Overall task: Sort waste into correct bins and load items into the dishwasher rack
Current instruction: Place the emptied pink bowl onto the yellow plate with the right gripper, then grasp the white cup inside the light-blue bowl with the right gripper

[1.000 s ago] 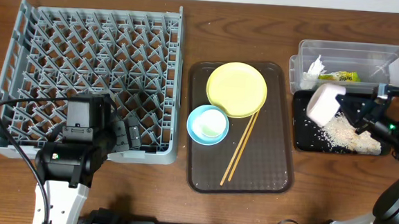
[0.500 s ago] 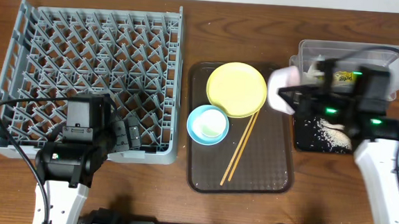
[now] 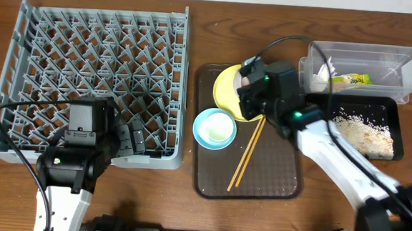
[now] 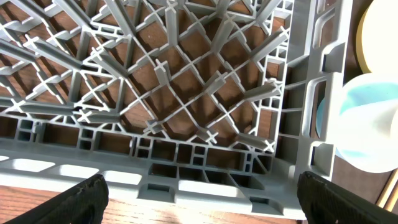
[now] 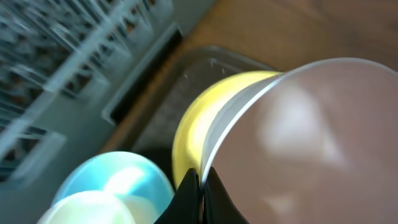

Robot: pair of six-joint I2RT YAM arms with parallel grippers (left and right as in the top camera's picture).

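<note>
Rim grip: the right gripper (image 5: 200,184) pinches the white bowl (image 5: 292,143) by its thin edge, yellow plate (image 5: 189,134) just behind. Stiff, light, probably slick. The left gripper (image 4: 214,199) gapes above the dishwasher rack (image 4: 186,93).

- No words, numbers or brand marks can be read in any view.
- The snack wrapper (image 3: 353,79) in the clear tub (image 3: 410,63) carries print, too small to make out.
</note>
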